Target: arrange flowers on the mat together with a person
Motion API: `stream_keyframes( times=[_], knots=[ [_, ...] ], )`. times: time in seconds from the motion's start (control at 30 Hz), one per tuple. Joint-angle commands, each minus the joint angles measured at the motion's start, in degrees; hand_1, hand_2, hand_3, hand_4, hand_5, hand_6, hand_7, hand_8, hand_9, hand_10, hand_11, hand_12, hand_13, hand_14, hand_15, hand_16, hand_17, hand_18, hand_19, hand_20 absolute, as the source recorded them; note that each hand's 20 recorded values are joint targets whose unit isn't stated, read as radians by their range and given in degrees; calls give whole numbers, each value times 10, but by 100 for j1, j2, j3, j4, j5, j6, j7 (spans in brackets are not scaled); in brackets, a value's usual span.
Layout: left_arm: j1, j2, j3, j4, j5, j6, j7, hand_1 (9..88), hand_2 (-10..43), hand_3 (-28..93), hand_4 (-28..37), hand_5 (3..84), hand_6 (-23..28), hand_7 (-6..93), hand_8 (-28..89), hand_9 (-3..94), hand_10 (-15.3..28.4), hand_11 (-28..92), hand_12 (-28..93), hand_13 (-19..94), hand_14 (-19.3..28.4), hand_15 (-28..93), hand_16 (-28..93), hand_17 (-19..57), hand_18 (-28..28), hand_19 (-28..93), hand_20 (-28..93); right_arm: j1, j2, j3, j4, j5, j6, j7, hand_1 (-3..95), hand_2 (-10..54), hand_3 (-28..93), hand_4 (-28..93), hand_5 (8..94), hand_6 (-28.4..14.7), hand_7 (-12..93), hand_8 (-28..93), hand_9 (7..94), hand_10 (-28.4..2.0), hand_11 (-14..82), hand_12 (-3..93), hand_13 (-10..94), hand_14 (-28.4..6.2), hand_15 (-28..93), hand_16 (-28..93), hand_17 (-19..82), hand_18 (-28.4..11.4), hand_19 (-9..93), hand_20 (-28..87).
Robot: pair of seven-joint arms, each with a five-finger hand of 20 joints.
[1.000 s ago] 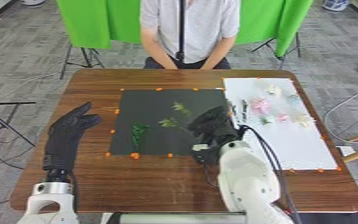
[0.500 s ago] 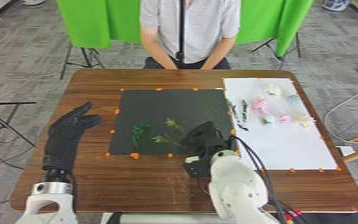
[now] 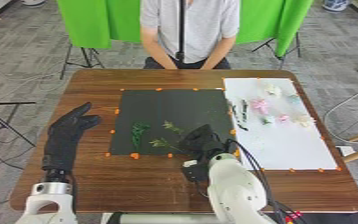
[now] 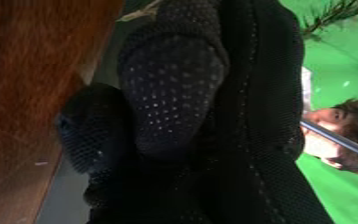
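Sprig (image 3: 172, 126) with two leafy heads is over the near part of the black mat (image 3: 171, 107), just to the left of the right hand (image 3: 204, 141), whose fingers, I judge, are curled and pinch its stem. Its long axis seems to go leftward from this hand, much nearer than the relaxed left hand (image 3: 66, 131), so laying it down depends on this direction (the glove hides the pinching place, and in the right wrist view the leaves are cut off)
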Motion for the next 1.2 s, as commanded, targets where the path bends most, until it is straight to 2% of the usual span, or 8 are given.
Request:
stream_keyframes(
  times=[0.03,0.43,0.47,0.5,0.53,0.6,0.93,1.2],
  knots=[
    [90,-40,-33,-32,12,46,-71,259,-70,663,-164,492,31,129,-50,528,155,235,166,420,185,250,29,112,129,83,219,199,-102,-133,193,146,42,49,882,-95,-282,462,832,-34,191,157,937,-101,285,182,937,-2,537,93,738,-67,814,272],
    [117,7,-25,-47,-9,81,-59,259,-70,664,-165,492,30,130,-50,529,156,235,166,421,184,251,29,112,129,84,218,159,-76,-166,228,267,322,14,871,-95,-258,445,838,-38,183,156,937,-107,297,159,937,-7,535,94,741,-69,810,269],
    [113,9,-23,-45,-12,88,-59,259,-70,663,-165,492,30,129,-51,529,156,234,166,421,184,251,29,111,129,84,218,149,-73,-168,232,275,382,-6,859,-95,-212,422,842,-37,187,158,937,-107,301,154,937,-8,538,92,741,-70,809,272],
    [110,8,-25,-45,-13,94,-66,259,-69,663,-165,492,30,130,-51,529,156,234,166,420,184,251,30,111,129,84,218,137,-60,-188,237,270,495,-40,789,-95,-4,281,840,-36,192,165,937,-108,303,153,937,-8,542,92,742,-70,804,284],
    [105,10,-22,-41,-14,95,-64,259,-69,662,-165,492,30,130,-51,529,156,235,166,421,184,251,29,111,129,84,218,122,-52,-218,245,238,638,-79,693,-95,311,36,845,-36,193,159,937,-107,308,150,937,-8,544,91,744,-70,798,296],
    [94,12,-25,-36,-13,85,-74,259,-69,662,-165,493,30,130,-51,530,156,235,166,421,184,250,29,111,129,84,218,114,-38,-265,251,218,867,-125,648,-95,467,-85,849,-37,194,152,937,-104,312,147,937,-7,547,92,746,-70,795,303],
    [75,-5,-28,-27,6,46,-85,259,-70,663,-164,492,30,129,-50,533,156,235,166,421,185,251,29,110,129,85,217,157,-15,-467,404,-393,1487,-430,643,-95,494,-100,847,-41,209,133,937,-101,310,153,937,-3,550,90,750,-70,793,304],
    [63,0,-16,-21,0,46,-93,259,-69,662,-163,492,30,130,-51,534,156,236,166,421,185,250,29,109,130,86,217,87,61,-587,518,-1541,1508,-935,628,-95,511,-97,843,-41,230,129,937,-99,316,158,937,-4,553,91,750,-72,795,305]
  ],
)
